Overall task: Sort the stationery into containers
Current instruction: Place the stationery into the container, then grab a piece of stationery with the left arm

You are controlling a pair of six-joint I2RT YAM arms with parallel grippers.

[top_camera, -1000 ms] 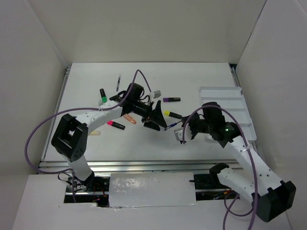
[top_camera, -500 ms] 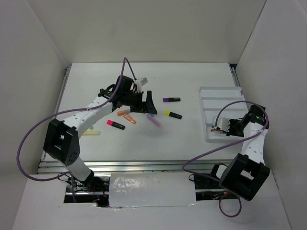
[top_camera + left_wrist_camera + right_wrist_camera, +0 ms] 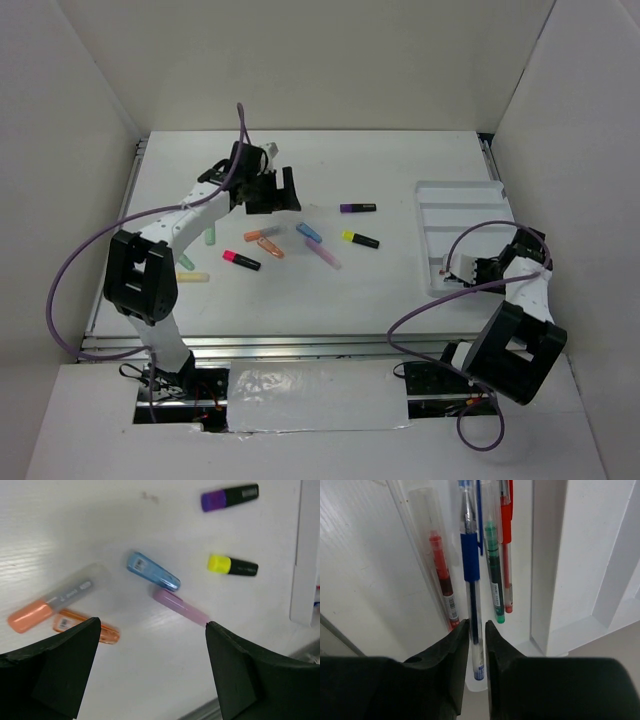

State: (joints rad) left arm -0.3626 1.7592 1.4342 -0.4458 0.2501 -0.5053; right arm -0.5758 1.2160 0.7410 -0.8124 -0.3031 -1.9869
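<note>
The white tray (image 3: 462,190) lies at the right. My right gripper (image 3: 462,268) (image 3: 477,625) hangs over its near end, its jaws starting to open around a blue pen (image 3: 471,570) that runs along a compartment. Beside that pen lie a red pen (image 3: 441,577), a green pen (image 3: 493,570) and another red pen (image 3: 506,530). My left gripper (image 3: 272,195) (image 3: 152,625) is open above the table with nothing between its fingers. Below it lie a blue marker (image 3: 152,571), a lilac marker (image 3: 180,606), two orange markers (image 3: 55,605) (image 3: 85,626), a yellow highlighter (image 3: 232,566) and a purple highlighter (image 3: 230,495).
A pink highlighter (image 3: 241,260), a green marker (image 3: 212,235) and a pale yellow marker (image 3: 192,276) lie at the left of the table. White walls stand around the table on three sides. The tray's edge (image 3: 304,555) shows at the right of the left wrist view.
My right arm has carried the blue pen from the table's middle to the tray's near end. My left gripper has swung a little to the left and towards the table's far side, still open.
</note>
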